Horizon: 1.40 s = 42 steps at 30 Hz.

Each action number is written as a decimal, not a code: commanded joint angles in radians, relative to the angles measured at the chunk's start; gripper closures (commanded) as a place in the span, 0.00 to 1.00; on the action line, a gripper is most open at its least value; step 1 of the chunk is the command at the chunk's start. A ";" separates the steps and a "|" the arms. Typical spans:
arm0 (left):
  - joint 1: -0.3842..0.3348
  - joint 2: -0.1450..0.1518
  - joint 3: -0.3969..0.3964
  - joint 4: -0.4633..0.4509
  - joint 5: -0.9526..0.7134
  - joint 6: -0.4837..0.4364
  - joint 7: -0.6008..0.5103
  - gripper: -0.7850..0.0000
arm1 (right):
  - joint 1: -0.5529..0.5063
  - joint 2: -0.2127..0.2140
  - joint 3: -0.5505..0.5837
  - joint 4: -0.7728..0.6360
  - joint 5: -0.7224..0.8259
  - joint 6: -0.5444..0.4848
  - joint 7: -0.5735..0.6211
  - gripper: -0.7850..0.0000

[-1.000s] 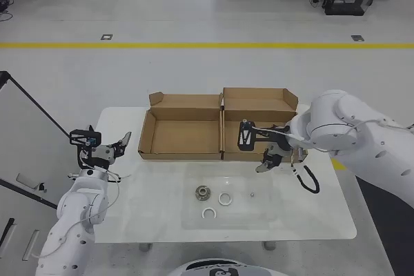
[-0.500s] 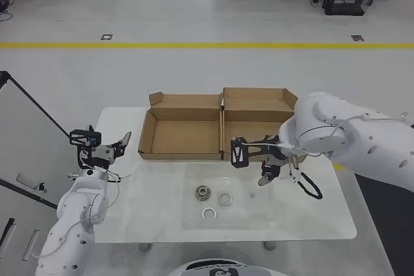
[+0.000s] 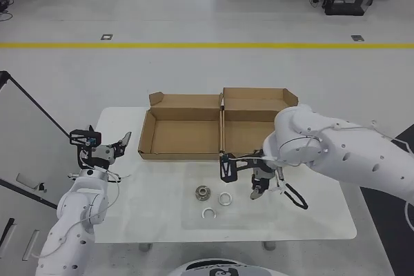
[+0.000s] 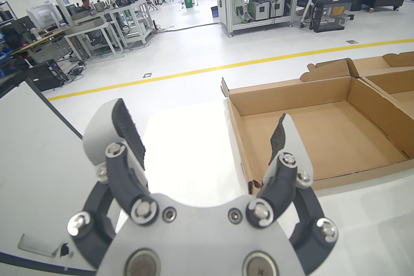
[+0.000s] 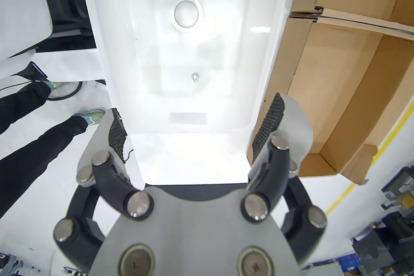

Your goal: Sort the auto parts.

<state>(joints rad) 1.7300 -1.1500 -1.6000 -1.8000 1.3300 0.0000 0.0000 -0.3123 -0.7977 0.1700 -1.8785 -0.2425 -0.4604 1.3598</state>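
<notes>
Two open cardboard boxes stand side by side, touching, at the far side of the worktop: the left box (image 3: 183,134) and the right box (image 3: 247,132). Both are shallow, brown and matte, with lid flaps standing up behind. In front of them lies a shallow glossy tray (image 3: 262,221) with rounded corners, which holds the auto parts. The biggest part is a dull grey metal hub (image 3: 203,192), a round flange with bolt holes and a raised, bored collar. Just beside it is a smooth metal ring (image 3: 225,199), and a second ring (image 3: 209,214) lies nearer the robot. A tiny metal stud (image 5: 195,77) stands apart, toward the tray's right end.

The worktop (image 3: 145,207) is white, shiny and round-cornered. Around it is a pale grey floor with a yellow line (image 3: 207,45). The left wrist view shows benches and equipment racks beyond.

The left tool (image 4: 200,110) is held above the worktop near its left edge. It faces the left box, spread wide and empty. The right arm bends across the front of the right box. The right tool (image 5: 195,112) hangs above the tray's right end, spread wide and gripping nothing, with the stud just ahead of it.
</notes>
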 commanded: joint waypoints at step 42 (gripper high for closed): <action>0.000 0.000 0.000 0.000 0.000 0.000 0.000 0.00 | -0.175 -0.126 0.000 0.117 -0.090 0.176 0.176 0.53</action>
<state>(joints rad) 1.7300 -1.1500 -1.6000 -1.8000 1.3300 0.0000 0.0000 -0.4811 -0.9225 0.1700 -1.7687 -0.3257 -0.2845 1.5359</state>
